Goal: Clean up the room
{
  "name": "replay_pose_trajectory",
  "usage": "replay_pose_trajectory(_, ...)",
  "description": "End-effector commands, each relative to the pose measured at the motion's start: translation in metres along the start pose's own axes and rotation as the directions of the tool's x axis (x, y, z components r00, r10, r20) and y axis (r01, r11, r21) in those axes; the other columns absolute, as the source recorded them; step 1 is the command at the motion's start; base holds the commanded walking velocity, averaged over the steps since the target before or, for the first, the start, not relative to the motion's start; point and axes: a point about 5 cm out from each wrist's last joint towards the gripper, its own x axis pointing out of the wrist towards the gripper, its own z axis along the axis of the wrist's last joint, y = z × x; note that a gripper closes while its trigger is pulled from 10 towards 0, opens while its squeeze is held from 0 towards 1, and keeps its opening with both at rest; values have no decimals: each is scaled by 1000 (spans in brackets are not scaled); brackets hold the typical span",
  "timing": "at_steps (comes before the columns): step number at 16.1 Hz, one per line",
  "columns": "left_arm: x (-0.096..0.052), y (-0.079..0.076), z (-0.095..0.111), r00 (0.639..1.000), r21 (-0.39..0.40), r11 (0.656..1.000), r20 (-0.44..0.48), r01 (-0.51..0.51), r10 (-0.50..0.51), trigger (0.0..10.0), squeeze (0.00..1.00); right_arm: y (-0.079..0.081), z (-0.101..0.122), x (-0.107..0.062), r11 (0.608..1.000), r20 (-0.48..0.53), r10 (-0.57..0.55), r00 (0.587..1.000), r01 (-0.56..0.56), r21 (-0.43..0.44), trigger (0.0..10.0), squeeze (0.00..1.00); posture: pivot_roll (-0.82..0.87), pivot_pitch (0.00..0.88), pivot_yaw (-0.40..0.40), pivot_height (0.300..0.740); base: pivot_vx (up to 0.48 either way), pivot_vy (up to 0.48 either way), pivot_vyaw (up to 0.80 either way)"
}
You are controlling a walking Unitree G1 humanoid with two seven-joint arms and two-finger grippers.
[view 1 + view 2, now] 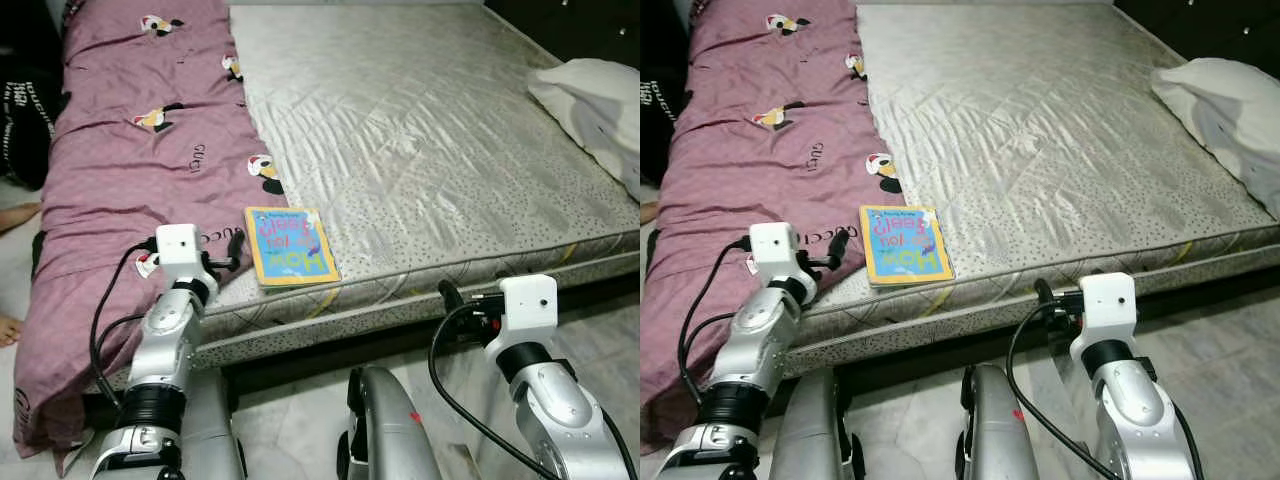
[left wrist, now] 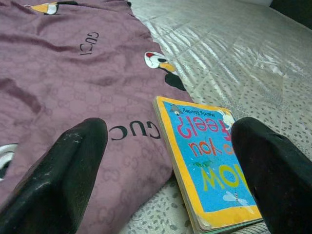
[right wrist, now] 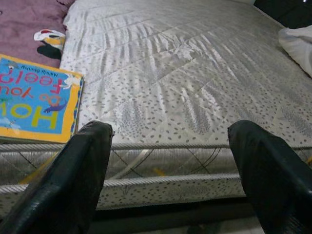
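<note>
1. One children's board book (image 1: 291,245) lies flat on the bare grey mattress (image 1: 440,150), close to its front edge, its left side just beside the hem of the purple blanket (image 1: 130,150).
2. I'd judge the book light and stiff: thick card pages, a glossy cover that may be a bit slick, nothing fragile about it (the corners look worn already).
3. The best hold looks like the near short edge or the long edge by the blanket, one finger sliding under and one on top, since it lies flush on the mattress.
4. The left gripper (image 1: 228,262) hovers at the mattress edge just left of the book, its fingers (image 2: 63,170) spread wide and holding nothing.
5. The right gripper (image 1: 452,297) hangs higher, in front of the mattress side and well apart from the book, also spread and empty.
6. Count: one book, one purple blanket along the left of the bed, one white pillow (image 1: 595,110) at the far right.
</note>
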Motion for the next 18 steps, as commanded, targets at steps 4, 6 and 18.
replay_pose_trajectory(4,3,-1,1,1000,12,1000,10,8,-9,10000,0,-2,-1,4,1000,-9,1,1000,-1,-21,10000,0,-140,79,-76,527,0,0,0)
replay_pose_trajectory(6,4,-2,2,1000,7,1000,20,12,-13,10000,0,-2,-1,4,1000,-9,0,1000,0,-20,10000,0,-143,77,-75,527,263,0,0)
replay_pose_trajectory(18,11,-3,-6,999,-10,1000,-51,1,-2,10000,0,0,-1,8,1000,-6,1,1000,-1,-19,10000,0,-143,77,-70,527,211,0,0)
